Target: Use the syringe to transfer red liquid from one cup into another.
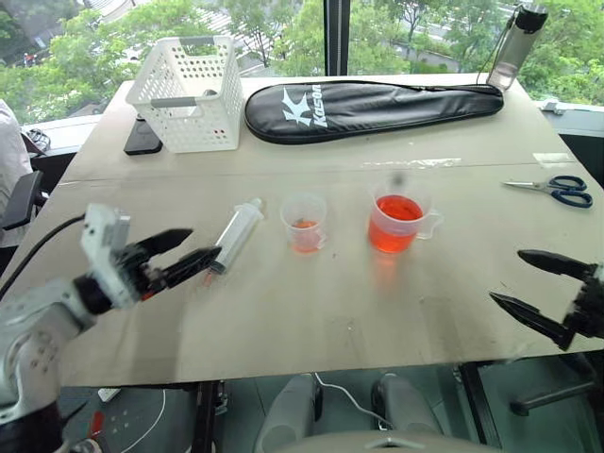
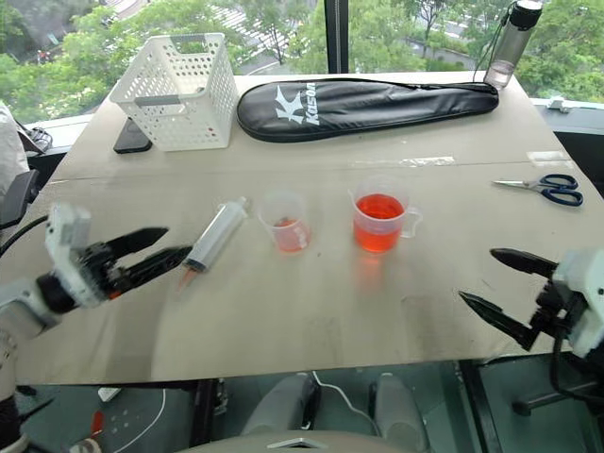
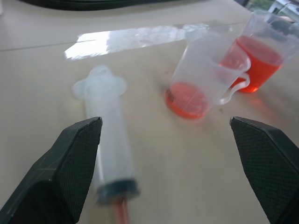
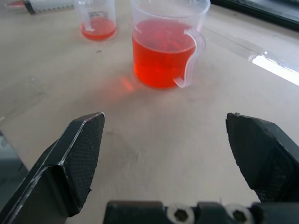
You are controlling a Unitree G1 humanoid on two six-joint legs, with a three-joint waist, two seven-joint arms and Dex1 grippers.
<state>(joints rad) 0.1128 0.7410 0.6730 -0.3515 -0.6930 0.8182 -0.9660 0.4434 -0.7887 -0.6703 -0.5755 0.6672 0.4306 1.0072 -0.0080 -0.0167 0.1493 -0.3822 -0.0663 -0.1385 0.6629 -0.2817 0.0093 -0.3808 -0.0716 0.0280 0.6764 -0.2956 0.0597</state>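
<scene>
syringe (image 1: 236, 235): lies flat on the table (image 1: 311, 321), just beside the small cup (image 1: 304, 223), on the side away from the handled cup (image 1: 397, 223).
long axis: red tip toward the robot, plunger away.
left tool (image 1: 185, 260): fingers apart, empty, nearest, by the syringe tip.
right tool (image 1: 538, 291): fingers apart, empty, well off to the right of the handled cup.

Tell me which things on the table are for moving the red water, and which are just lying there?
For the job: syringe, big handled cup of red liquid, small cup.

Just lying about: white basket, black racket bag, scissors, bottle, dark phone.
</scene>
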